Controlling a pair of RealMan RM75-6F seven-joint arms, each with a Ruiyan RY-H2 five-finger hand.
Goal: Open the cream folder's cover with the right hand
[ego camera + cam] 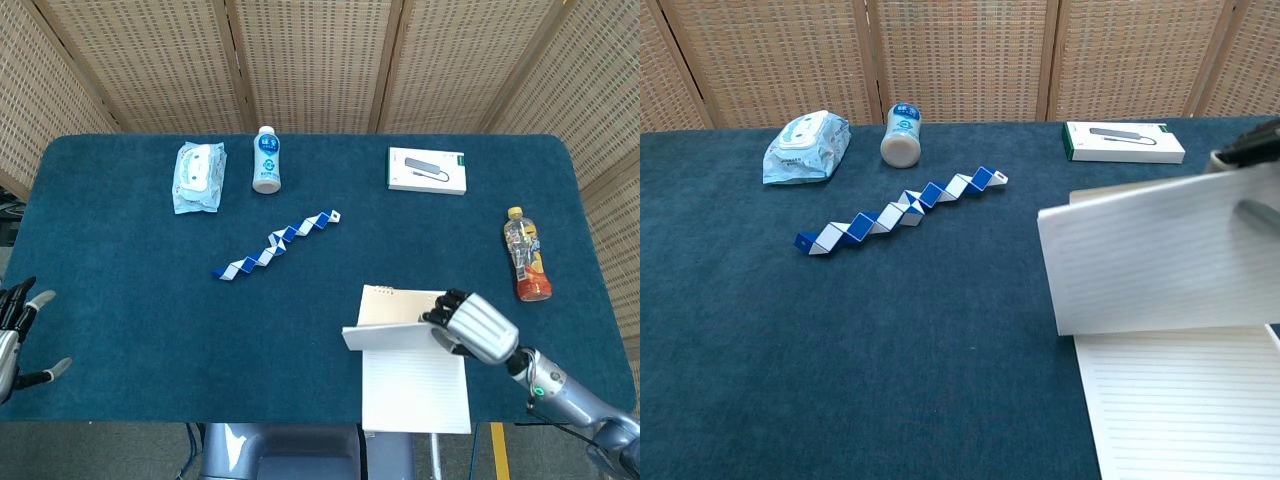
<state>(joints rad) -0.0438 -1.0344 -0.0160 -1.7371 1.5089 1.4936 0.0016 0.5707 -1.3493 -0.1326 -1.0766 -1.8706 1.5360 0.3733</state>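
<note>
The cream folder (400, 335) lies near the table's front edge, right of centre. Its cover (1160, 260) stands lifted steeply, its pale lined underside facing the chest view. My right hand (470, 325) grips the cover's right edge; in the chest view only its dark fingertips (1250, 145) show over the cover's top right corner. Lined white pages (1185, 405) lie exposed flat below the cover (415, 385). My left hand (18, 335) hangs at the far left above the table, fingers spread and holding nothing.
A blue-and-white twisty snake toy (275, 245) lies mid-table. A wipes pack (198, 176) and white bottle (266, 160) sit at the back left, a white box (427, 170) at the back right, and an orange drink bottle (525, 256) at the right.
</note>
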